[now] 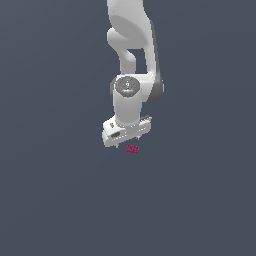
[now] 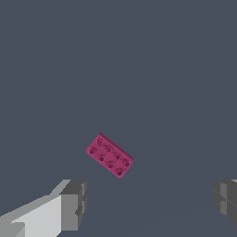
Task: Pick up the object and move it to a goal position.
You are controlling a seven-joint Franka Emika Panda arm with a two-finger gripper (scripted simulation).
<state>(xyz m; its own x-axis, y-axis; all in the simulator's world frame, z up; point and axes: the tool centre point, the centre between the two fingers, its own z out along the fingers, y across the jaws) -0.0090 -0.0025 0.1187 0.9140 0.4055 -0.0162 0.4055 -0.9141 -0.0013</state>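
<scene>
The object is a tiny magenta-pink studded block [image 1: 132, 148] lying flat on the plain grey floor. My white gripper [image 1: 126, 141] hangs pointing down just above it, slightly toward the exterior view's left of it. In the wrist view the block [image 2: 109, 155] lies at an angle, apart from both fingers and closer to one grey fingertip [image 2: 74, 203] than to the other [image 2: 226, 199]. The gripper [image 2: 150, 203] is open wide and empty. Nothing touches the block.
Only the uniform dark grey floor [image 1: 200, 200] surrounds the block. The white arm [image 1: 131, 60] rises above the gripper toward the top of the exterior view. No goal marker shows.
</scene>
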